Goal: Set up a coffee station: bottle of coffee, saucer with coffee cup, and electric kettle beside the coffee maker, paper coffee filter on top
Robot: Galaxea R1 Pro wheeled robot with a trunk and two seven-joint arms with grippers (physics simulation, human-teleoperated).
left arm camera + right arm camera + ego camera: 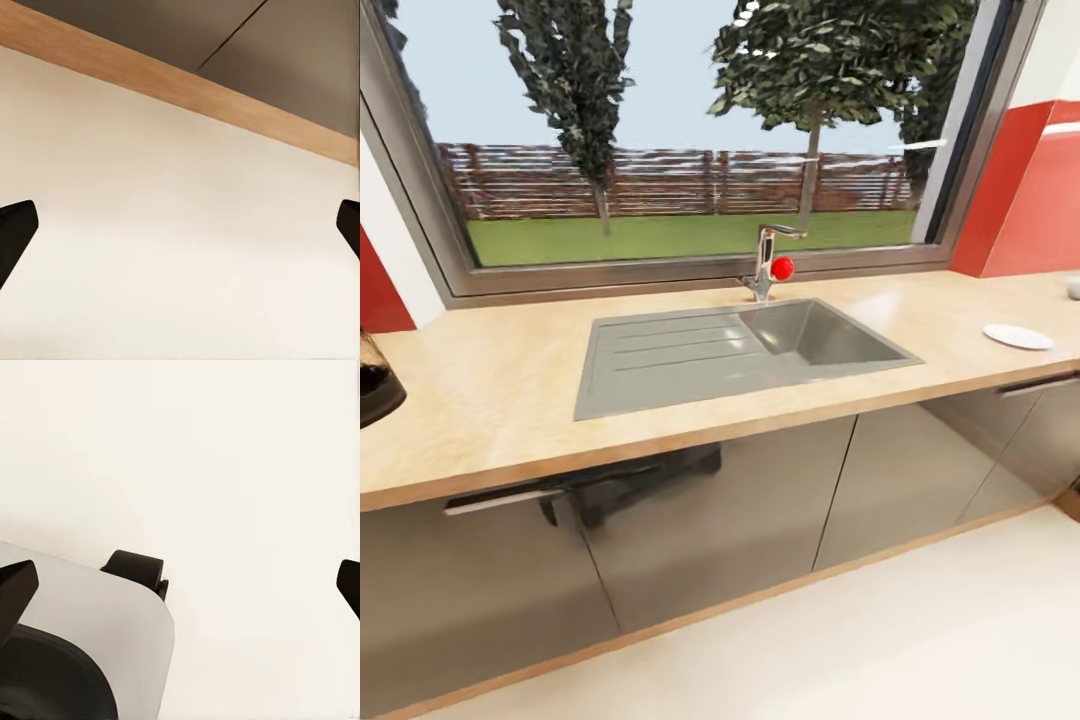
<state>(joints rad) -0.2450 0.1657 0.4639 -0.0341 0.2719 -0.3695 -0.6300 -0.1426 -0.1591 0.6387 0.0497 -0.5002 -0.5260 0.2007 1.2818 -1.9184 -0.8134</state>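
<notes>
Kitchen: long light-wood worktop [490,400] under a wide window [690,140]; red wall panels at both ends of the window; trees, a slatted fence and grass outside
Landmark: grey sink [740,350] set into the worktop, drainer on one side and basin on the other
Saucer: small white saucer [1017,336] lies flat on the worktop, well apart from the sink on its basin side, nothing on it
Edge object by the saucer: small pale thing [1073,287] cut by the picture's edge, beyond the saucer toward the wall; too little shows to name it
Edge object past the drainer: dark glossy rounded thing [375,385] on the worktop, well apart from the sink on its drainer side; mostly cut off, cannot tell what it is
Tap: silver tap [765,262] with a red knob [782,267], just behind the sink's basin, against the window sill
Cabinets: grey glossy cabinet fronts [710,520] below the sink, with long bar handles; wooden plinth along their foot; pale floor [880,640] in front
Left hand: left hand [180,232] spread wide, dark fingertips [15,225] at opposite edges of the wrist view, nothing between them; pale floor and the wooden plinth behind
Right hand: right hand [180,585] spread wide, nothing between its fingertips [16,581]; over pale floor, with the robot's grey base [90,615] and a black wheel [135,568] beneath
</notes>
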